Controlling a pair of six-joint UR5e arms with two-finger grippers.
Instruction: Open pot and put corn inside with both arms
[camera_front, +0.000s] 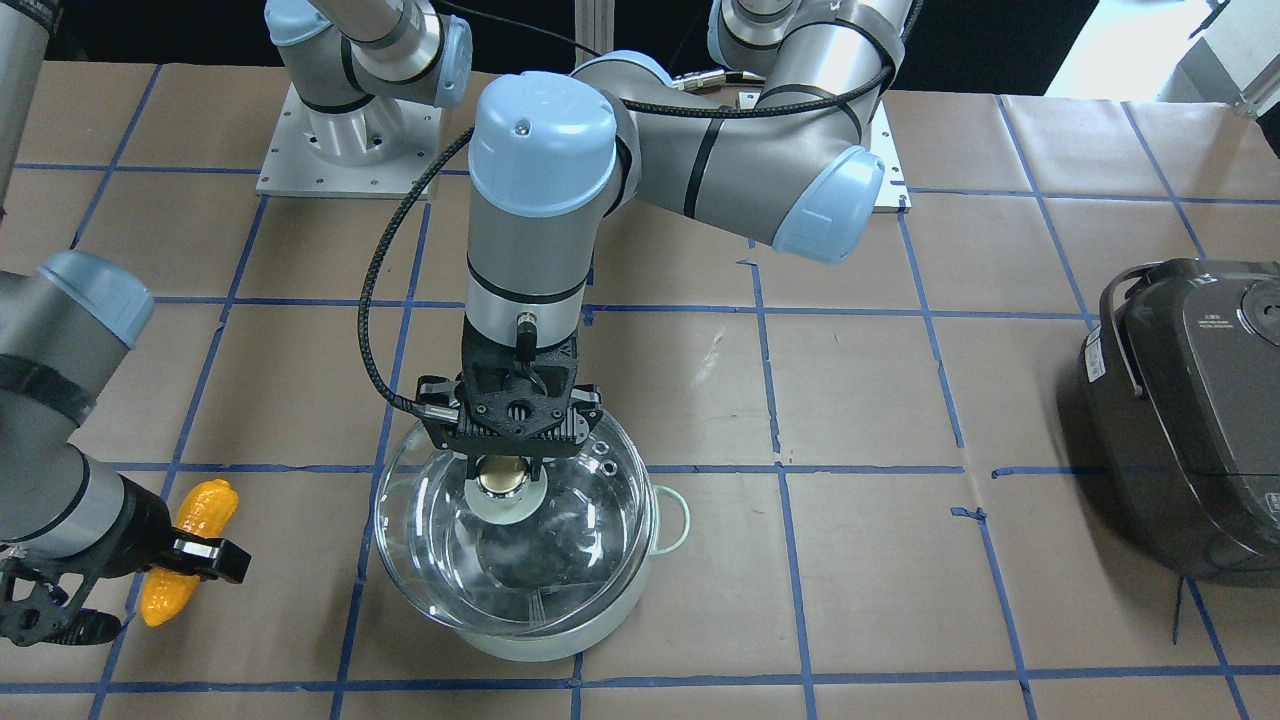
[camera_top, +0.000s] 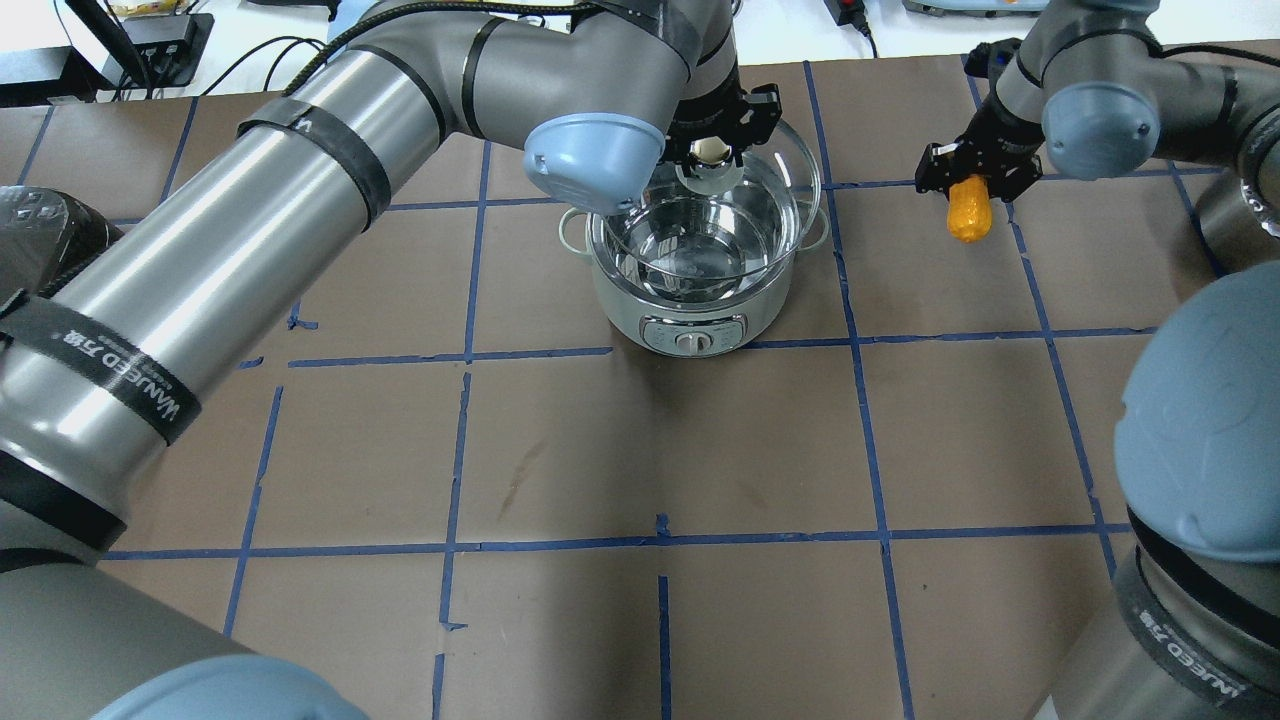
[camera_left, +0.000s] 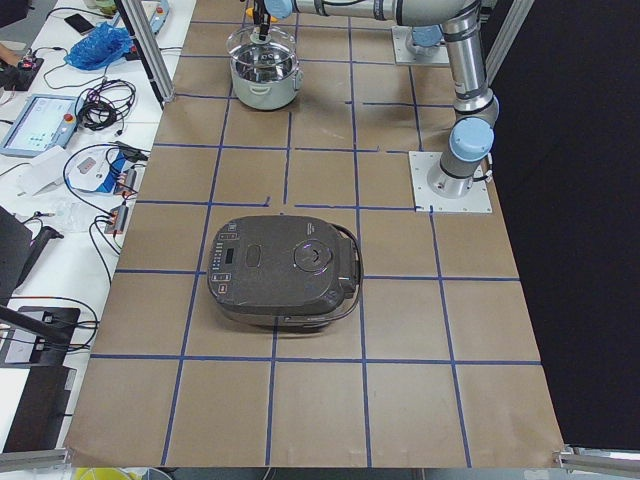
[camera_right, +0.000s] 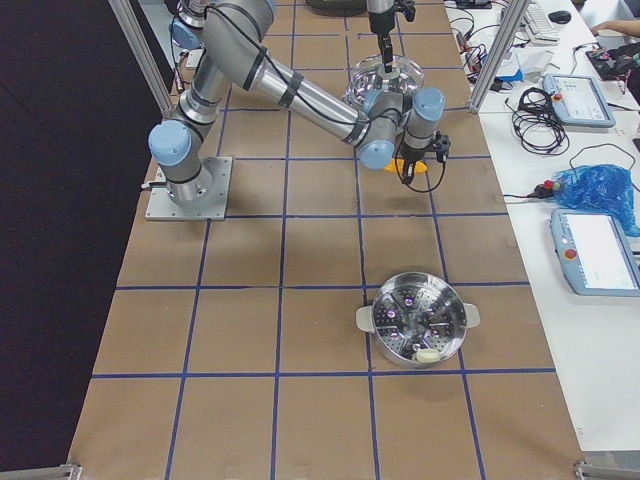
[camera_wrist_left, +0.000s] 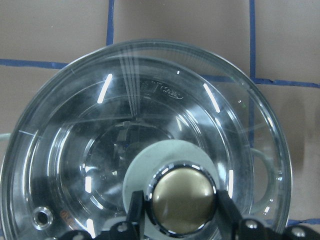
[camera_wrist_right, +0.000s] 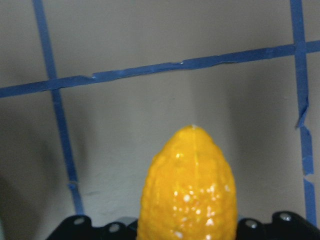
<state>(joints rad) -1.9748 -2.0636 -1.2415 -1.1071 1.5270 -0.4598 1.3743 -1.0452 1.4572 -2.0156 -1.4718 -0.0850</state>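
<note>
Both arms at the worktop. My left end effector is clamped on the knob of the glass lid, which hangs tilted above the pot and offset to its far side (the near part of the mouth looks uncovered). My right end effector is closed across the corn, whose long axis runs out past the fingers, tip low. The pot lies to the left of that end effector, apart from it. I judge the corn must travel leftward over the rim.
</note>
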